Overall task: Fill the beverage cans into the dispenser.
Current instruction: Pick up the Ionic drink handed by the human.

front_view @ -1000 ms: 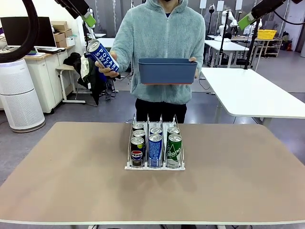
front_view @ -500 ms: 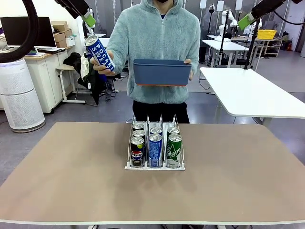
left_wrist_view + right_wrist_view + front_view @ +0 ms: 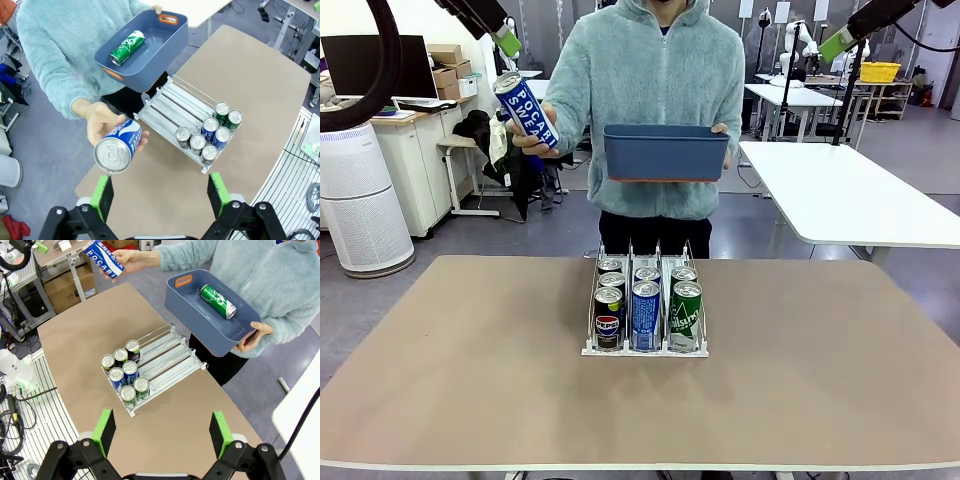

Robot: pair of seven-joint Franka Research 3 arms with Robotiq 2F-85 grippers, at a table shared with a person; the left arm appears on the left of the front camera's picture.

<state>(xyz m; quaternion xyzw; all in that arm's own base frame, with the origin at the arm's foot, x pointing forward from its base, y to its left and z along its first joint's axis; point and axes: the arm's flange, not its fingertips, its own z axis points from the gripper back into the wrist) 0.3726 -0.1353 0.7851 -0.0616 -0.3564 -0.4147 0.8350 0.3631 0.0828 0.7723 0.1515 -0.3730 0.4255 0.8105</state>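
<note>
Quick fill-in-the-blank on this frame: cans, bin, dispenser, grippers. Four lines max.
1. The can lying in the blue bin is ___.
2. The dispenser holds ___ cans in all.
3. The lane with the Pepsi can at its front holds ___ cans.
4. The left gripper and the right gripper are both ___ and hold nothing.

Missing words: green; seven; three; open.

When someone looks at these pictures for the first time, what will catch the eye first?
The person across the table holds a blue-and-white can up close to the open left gripper, and carries a blue bin with one green can lying inside. At the table's middle stands the dispenser, its cans crowded at the robot's end.
</note>
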